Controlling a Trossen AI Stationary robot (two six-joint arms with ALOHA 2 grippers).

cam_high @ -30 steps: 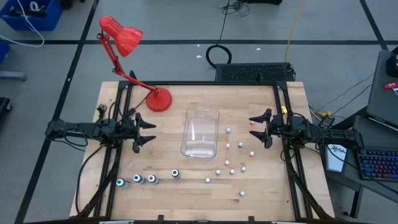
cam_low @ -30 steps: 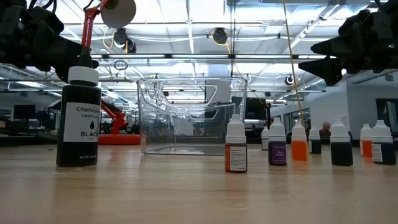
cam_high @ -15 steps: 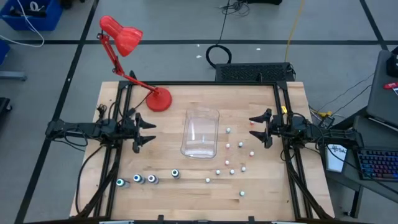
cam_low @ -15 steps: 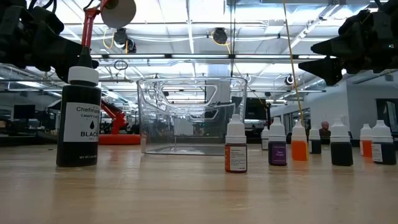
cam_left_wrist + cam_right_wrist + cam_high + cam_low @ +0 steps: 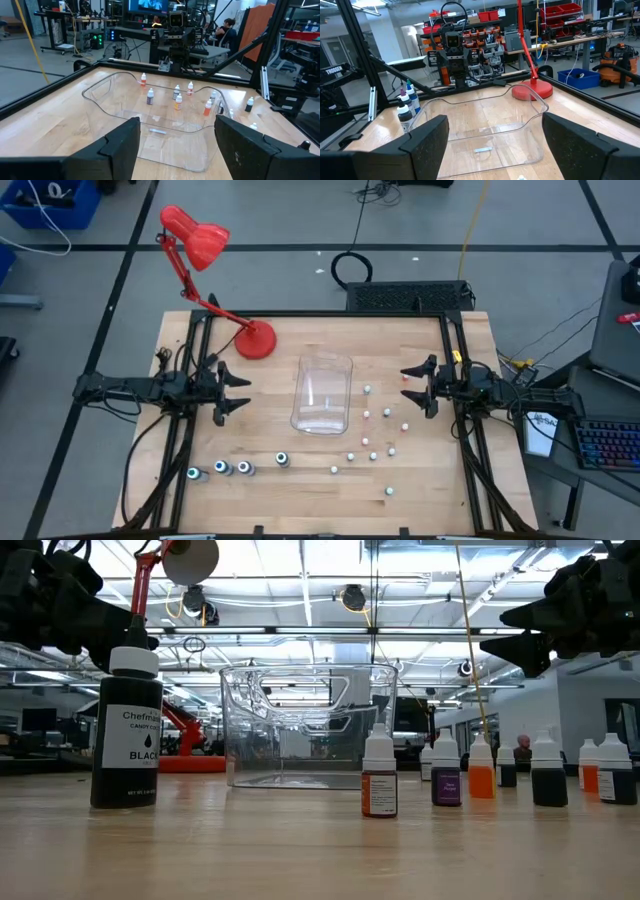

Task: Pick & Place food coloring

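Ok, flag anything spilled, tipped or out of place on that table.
Nothing stands out. The food coloring bottles stand upright, the clear tub is empty and upright, and the red lamp sits at the back.

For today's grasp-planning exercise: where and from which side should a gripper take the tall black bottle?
Grip the black bottle across its round body just under the white cap, coming from above. It stands upright, apart from the tub, so probably nothing blocks the fingers.

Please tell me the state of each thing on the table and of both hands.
Clear tub: upright, empty.
Small bottles: upright, capped, outside the tub.
Four larger bottles: upright, capped, in a row.
Red lamp: standing.
Left hand: open, empty.
Right hand: open, empty.
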